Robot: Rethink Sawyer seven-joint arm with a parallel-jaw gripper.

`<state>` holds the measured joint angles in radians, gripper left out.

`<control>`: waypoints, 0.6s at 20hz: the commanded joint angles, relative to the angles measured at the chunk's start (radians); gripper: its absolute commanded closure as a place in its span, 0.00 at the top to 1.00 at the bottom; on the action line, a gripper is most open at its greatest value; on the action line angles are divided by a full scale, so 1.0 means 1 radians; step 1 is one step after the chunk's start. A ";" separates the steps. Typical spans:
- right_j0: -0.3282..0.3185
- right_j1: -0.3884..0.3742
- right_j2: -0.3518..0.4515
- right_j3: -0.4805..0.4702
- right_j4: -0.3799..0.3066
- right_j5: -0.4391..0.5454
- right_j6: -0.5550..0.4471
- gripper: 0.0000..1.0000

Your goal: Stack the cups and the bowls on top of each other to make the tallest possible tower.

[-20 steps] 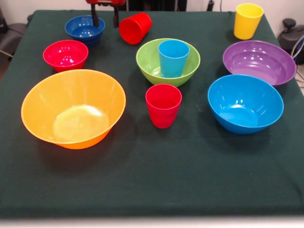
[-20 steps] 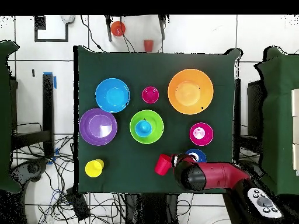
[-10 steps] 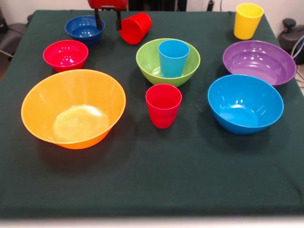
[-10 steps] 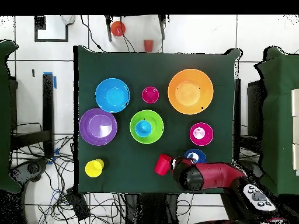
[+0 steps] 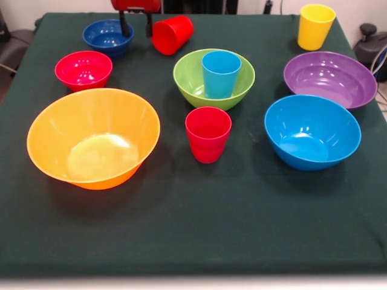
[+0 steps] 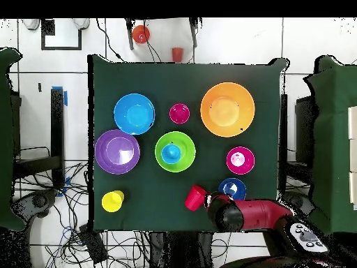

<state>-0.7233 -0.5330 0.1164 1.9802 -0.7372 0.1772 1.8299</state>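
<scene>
Front view records six bowls and four cups on the green surface (image 5: 254,217): one light blue cup (image 5: 220,74) upright inside the green bowl (image 5: 187,81), others set apart unstacked. One red cup (image 5: 172,34) lies tipped beside the end effector (image 5: 135,25), fingers spread, empty.

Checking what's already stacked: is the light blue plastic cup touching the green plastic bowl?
Touching. The front view shows the light blue plastic cup standing upright inside the green plastic bowl, resting on its bottom.
</scene>
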 commanded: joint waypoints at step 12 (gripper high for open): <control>-0.007 0.023 0.066 -0.076 -0.093 -0.007 -0.030 1.00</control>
<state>-0.7332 -0.5248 0.1170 1.9801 -0.7663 0.1624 1.8299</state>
